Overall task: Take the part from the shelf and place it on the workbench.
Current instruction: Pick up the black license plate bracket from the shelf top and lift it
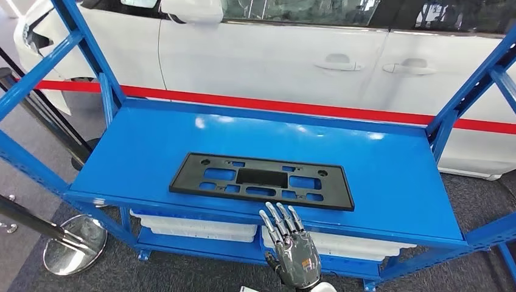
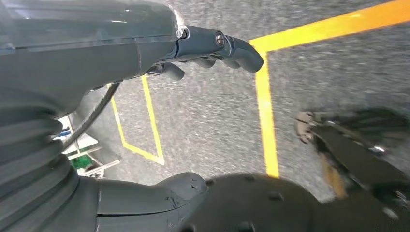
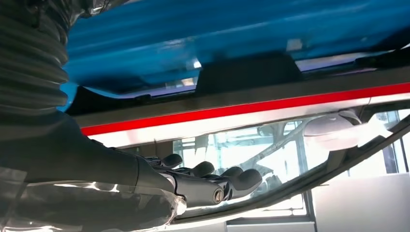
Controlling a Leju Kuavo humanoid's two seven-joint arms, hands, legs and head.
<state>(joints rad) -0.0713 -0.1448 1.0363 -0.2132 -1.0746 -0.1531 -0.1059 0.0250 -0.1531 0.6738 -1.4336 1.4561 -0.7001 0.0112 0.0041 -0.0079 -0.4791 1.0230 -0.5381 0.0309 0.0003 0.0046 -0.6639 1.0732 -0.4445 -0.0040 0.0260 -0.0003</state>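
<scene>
The part (image 1: 261, 181) is a flat black rectangular frame with several cut-outs. It lies on the top board of the blue shelf (image 1: 152, 146), close to the front edge. My right hand (image 1: 291, 248) is raised just in front of that edge, below the part's right half, with its fingers straight, spread and holding nothing. In the right wrist view the right hand (image 3: 203, 181) shows bare fingers. My left hand (image 2: 212, 46) hangs over the grey floor, fingers loosely apart and holding nothing.
A white car (image 1: 292, 55) behind a red barrier belt stands right behind the shelf. Blue uprights (image 1: 91, 55) frame both shelf ends. White trays (image 1: 195, 226) sit on the lower level. A stanchion base (image 1: 73, 243) stands on the floor at the left. Yellow floor lines (image 2: 263, 111) lie under the left arm.
</scene>
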